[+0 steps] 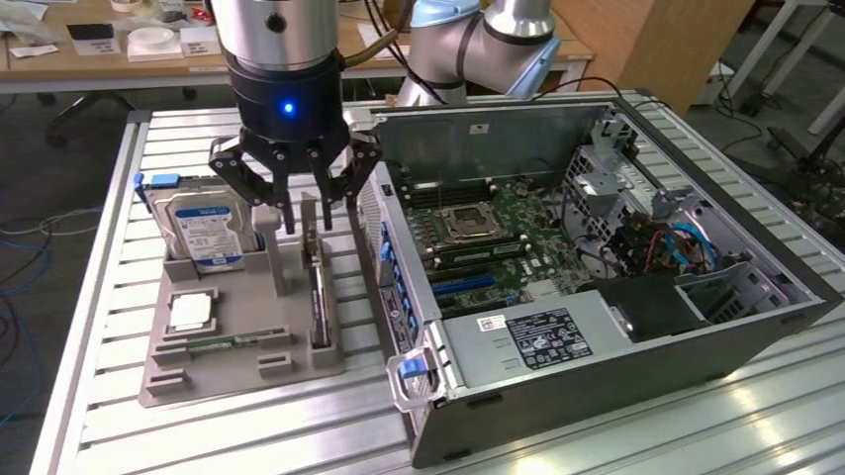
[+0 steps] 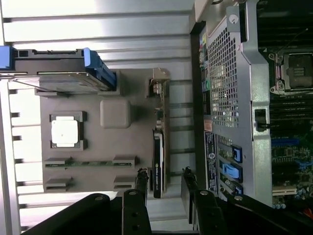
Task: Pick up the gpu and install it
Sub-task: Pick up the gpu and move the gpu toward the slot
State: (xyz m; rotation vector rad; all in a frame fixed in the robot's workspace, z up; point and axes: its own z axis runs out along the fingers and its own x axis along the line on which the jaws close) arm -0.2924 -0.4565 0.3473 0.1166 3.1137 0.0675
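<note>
The arm (image 1: 277,40) points straight down, its tool (image 1: 307,216) held with the jaws spread open.

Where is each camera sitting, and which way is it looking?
Exterior view: sits off the arm, above the table, and looks down at the tray, the open computer case, the arm and its tool.
Wrist view: sits on the wrist and looks down past the open tool's fingers at the gpu, which stands on edge in the tray.
Shared: both show the tool, gpu, tray, hard drive and computer case.
</note>
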